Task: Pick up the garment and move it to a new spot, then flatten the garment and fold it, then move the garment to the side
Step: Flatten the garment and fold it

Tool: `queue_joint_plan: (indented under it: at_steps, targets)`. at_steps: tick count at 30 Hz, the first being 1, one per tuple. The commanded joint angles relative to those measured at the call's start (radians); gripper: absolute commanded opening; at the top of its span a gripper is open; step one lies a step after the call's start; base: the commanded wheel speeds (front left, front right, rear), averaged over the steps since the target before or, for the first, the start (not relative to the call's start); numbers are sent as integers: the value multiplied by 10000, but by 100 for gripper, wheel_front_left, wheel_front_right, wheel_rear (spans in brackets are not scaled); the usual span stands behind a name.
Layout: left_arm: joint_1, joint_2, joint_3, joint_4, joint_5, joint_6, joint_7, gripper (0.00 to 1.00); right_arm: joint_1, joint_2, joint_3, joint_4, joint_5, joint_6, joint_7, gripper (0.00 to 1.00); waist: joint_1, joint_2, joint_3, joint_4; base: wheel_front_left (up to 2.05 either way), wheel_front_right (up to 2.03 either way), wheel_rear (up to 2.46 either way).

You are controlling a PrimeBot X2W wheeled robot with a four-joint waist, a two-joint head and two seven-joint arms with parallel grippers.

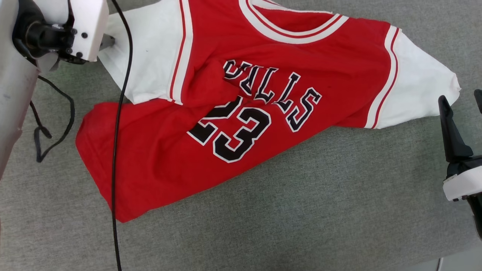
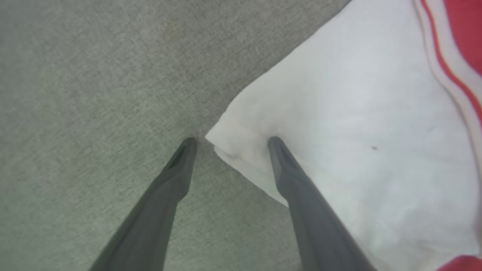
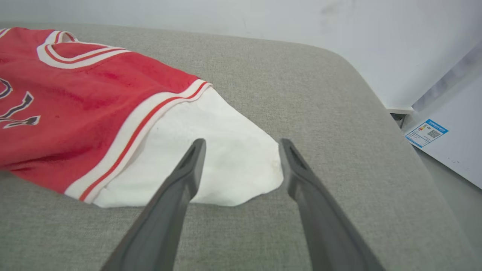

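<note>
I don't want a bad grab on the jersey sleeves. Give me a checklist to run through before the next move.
1. Left end effector open: ok.
2. Left sleeve corner between its fingers: ok.
3. Right end effector open: ok.
4. Right sleeve framed by its fingers: ok; contact, cannot tell.
5. Garment flat: not ok, bunched across the lettering.
6. Black cable off the garment: cannot tell.

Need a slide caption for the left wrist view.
Left gripper, open, straddles a white sleeve corner of the red jersey lying on the grey fabric surface.
</note>
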State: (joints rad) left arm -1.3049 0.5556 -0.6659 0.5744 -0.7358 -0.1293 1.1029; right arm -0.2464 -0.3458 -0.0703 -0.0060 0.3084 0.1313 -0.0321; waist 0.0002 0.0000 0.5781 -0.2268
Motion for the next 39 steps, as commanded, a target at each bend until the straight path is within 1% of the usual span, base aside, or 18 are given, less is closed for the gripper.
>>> queue_joint_plan:
  at_steps: [1, 5, 8, 9, 10, 12, 14, 17, 18, 19, 23, 27, 31, 35, 39]
  targets:
    - [5, 84, -112, 144, -82, 1, 47, 100, -187, -41, 52, 75, 64, -11, -97, 100, -2, 0, 120, -64, 0, 0, 0]
    - [508, 165, -741, 515, -60, 10, 296, 100, -327, -79, 155, 297, 111, -11, -227, 100, -2, 0, 209, -81, 0, 0, 0]
    - [871, 96, -1225, 536, -228, 6, 335, 100, -458, -114, 208, 411, 174, -11, -303, 100, -2, 0, 253, -62, 0, 0, 0]
    - [925, 93, -1362, 515, -263, -11, 331, 66, -478, -143, 217, 450, 177, -11, -317, 100, -2, 0, 253, -53, 0, 0, 0]
    - [944, 115, -1484, 485, -281, -11, 311, 0, -510, -182, 228, 477, 195, -11, -323, 100, -2, 0, 240, -48, 0, 0, 0]
    - [914, 188, -1621, 384, -364, -13, 125, 0, -612, -236, 220, 523, 211, -11, -382, 100, -2, 0, 162, -31, 0, 0, 0]
    - [723, 255, -1637, 264, -406, 1, -329, 0, -637, -344, 103, 596, 217, -11, -379, 100, -2, 0, -21, 97, 0, 0, 0]
    - [396, 181, -1454, 88, -572, 10, -1150, 0, -726, -622, -101, 635, 226, -11, -345, 100, -2, 0, -338, 334, 0, 0, 0]
    - [356, 138, -1506, -31, -621, 10, -1399, 0, -741, -761, -195, 655, 224, -11, -310, 100, -2, 0, -474, 445, 0, 0, 0]
    - [375, 189, -1580, -385, -802, 10, -2210, 0, -857, -1172, -388, 631, 294, -11, -125, 100, -2, 0, -903, 778, 0, 0, 0]
    - [715, 566, -1727, -1044, -1121, 10, -3081, 0, -972, -1880, -409, 556, 607, -13, 514, 100, -2, 0, -1398, 1196, 0, 0, 0]
    - [1066, 1084, -1827, -1746, -1298, 10, -3666, 0, -1034, -2868, -86, 419, 1074, -11, 1512, 100, -2, 0, -1746, 1595, 0, 0, 0]
    - [1487, 1492, -1758, -2318, -1435, 27, -4059, 0, -1243, -3842, 429, 116, 1945, -13, 2780, 100, -2, 0, -1987, 1930, 0, 0, 0]
    - [1771, 1550, -1750, -2839, -1469, 156, -4259, 0, -1592, -4698, 1015, -82, 2832, -11, 4234, 100, -2, 0, -1978, 2269, 0, 0, 0]
    - [1781, 1528, -1718, -3285, -1391, 278, -4383, 0, -2428, -5394, 1716, 63, 3826, -11, 6117, 100, -2, 0, -1755, 2518, 0, 0, 0]
